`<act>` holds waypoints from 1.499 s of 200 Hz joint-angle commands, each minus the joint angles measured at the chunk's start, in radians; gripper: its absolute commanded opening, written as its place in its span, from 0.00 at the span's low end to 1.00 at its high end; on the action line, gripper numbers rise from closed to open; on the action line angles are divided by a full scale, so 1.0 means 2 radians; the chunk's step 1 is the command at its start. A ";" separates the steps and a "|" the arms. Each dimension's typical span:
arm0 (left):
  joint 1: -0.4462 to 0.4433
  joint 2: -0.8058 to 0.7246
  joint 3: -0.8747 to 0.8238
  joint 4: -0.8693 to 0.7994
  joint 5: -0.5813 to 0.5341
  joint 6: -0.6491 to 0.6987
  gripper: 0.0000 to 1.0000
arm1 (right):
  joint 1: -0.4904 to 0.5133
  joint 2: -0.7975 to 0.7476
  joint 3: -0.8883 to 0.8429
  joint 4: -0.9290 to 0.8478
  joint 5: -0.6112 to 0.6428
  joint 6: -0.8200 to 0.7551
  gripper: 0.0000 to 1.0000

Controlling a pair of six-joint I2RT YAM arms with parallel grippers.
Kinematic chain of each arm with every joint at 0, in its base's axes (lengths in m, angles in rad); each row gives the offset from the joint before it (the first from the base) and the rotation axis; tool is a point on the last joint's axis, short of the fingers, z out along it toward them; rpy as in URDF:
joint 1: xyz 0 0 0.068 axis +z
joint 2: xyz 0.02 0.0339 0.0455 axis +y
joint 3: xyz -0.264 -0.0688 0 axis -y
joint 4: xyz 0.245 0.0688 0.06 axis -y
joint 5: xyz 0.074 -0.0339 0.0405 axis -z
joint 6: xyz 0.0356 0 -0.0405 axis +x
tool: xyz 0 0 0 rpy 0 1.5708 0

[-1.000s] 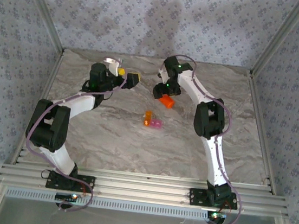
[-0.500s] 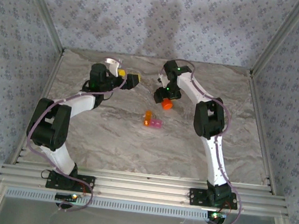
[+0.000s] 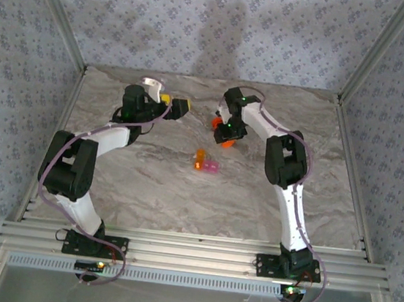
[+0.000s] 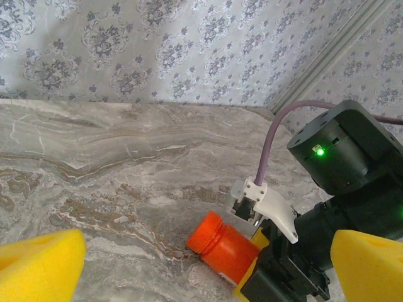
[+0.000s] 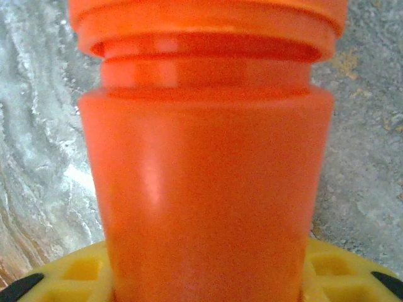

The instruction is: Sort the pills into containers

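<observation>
right claw (image 3: 222, 133) clamped the bottle (image 4: 223, 246) by its base — the smooth body could slip; left claw (image 3: 172, 102) stood apart.

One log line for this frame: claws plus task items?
left claw: open, empty | right claw: shut on orange bottle, bottle on its side | containers: mid-table, apart from both claws

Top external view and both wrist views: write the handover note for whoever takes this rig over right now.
Left tool: open, empty, hovering over the far left of the table.
Right tool: closed around the orange bottle, far centre; the bottle appears capped.
Containers: joined orange and pink pair, mid-table, nearer than both tools, untouched.
Done: bottle grasped.
Left: open it and sort pills into the containers; whether any are already in is too small to tell.
</observation>
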 commanded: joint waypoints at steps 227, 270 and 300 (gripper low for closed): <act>-0.103 -0.003 0.155 -0.090 0.056 -0.078 0.99 | -0.045 -0.551 -0.577 0.544 -0.175 0.089 0.24; -0.132 0.004 0.178 -0.097 0.064 -0.074 0.99 | -0.042 -0.584 -0.589 0.558 -0.180 0.106 0.24; -0.143 0.002 0.175 -0.099 0.049 -0.067 0.99 | -0.042 -0.588 -0.594 0.578 -0.173 0.120 0.23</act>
